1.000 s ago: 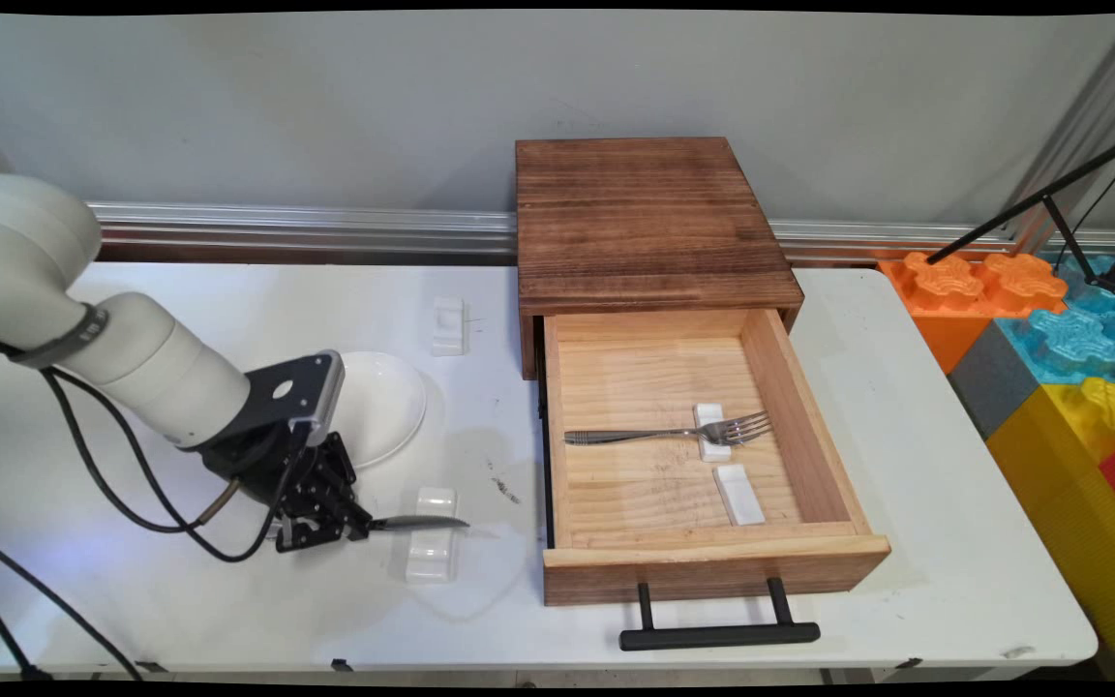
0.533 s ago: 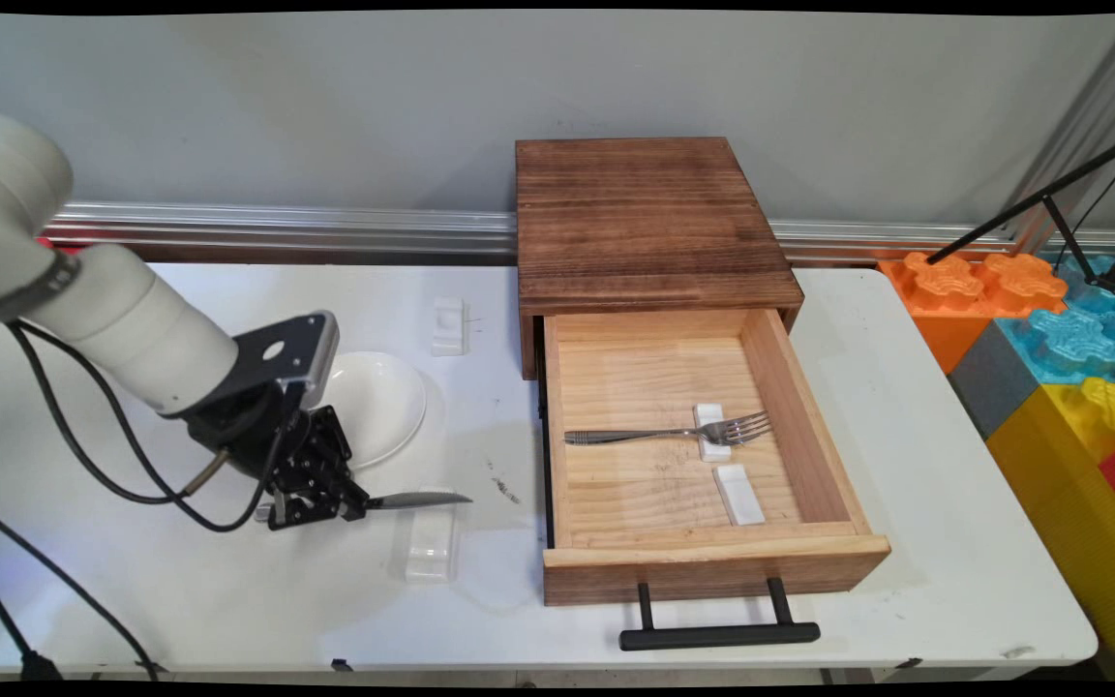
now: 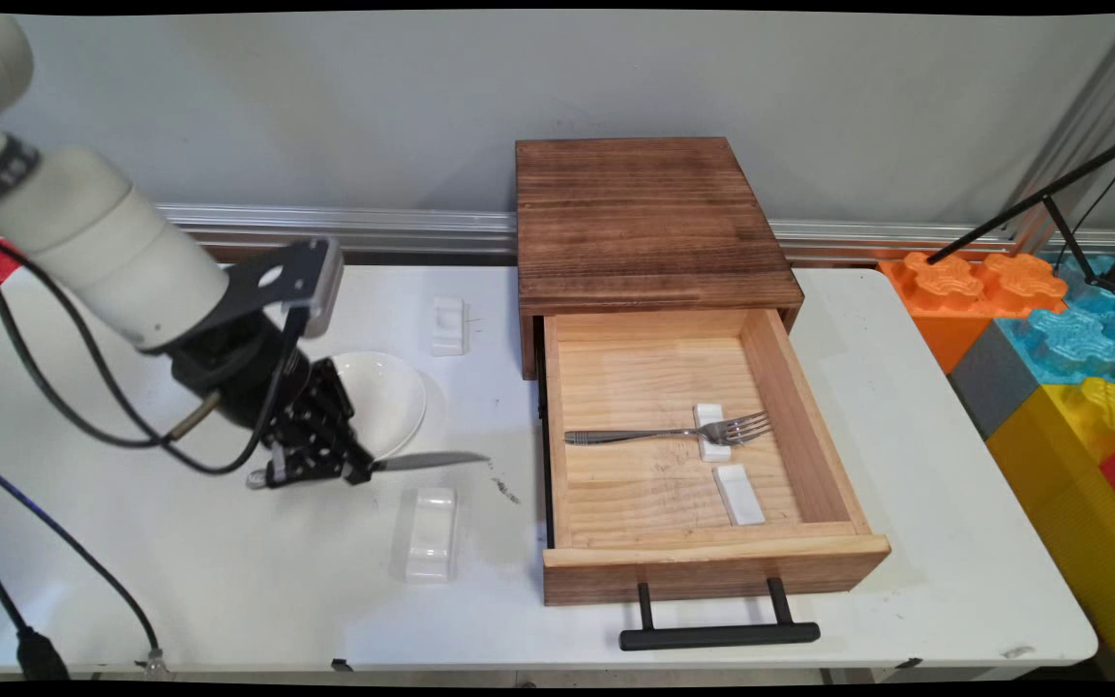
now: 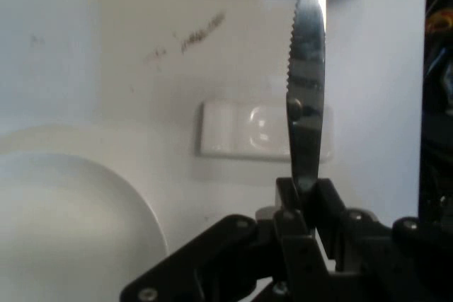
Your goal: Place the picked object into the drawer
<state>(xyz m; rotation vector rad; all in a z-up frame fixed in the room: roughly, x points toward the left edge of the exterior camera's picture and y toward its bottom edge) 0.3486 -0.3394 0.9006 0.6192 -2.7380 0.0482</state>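
Main view.
- Gripper (image 3: 356, 471): fingers pinched on a table knife (image 3: 427, 462) near the base of its blade; the blade runs level toward 3 o'clock, clear above the white table (image 3: 228, 581), and the handle end pokes out behind the fingers at 9 o'clock.
- White plate (image 3: 385, 402): just beside the gripper at 1 o'clock, partly hidden by it.
- White rest (image 3: 430, 533): on the table at 5 o'clock from the gripper, below the blade and apart from it.
- Second white rest (image 3: 448, 325): at 1 o'clock from the plate, near the wall side.
- Wooden drawer box (image 3: 649, 218): its open drawer (image 3: 712, 557) is at 3 o'clock from the knife tip and holds a fork (image 3: 664, 435) and two small white rests (image 3: 724, 465).
- Risks: the hold is narrow, so the knife could pivot or slip in a quick swing. The drawer's left wall is the nearest hard edge to the tip, which would strike it in a level move toward 3 o'clock. The plate rim sits close under the linkage.
- Room: bare table at 6 and 7 o'clock; open air above.

Hand view.
- Knife (image 4: 306, 97): serrated blade rising from between the closed fingers toward 12 o'clock, held broad face up.
- Rest (image 4: 241, 130): beyond the blade, partly crossed by it.
- Plate (image 4: 64, 224): at 8 o'clock.
- Risk: only a short length lies in the pinch, so twisting looks likely if the tip catches.
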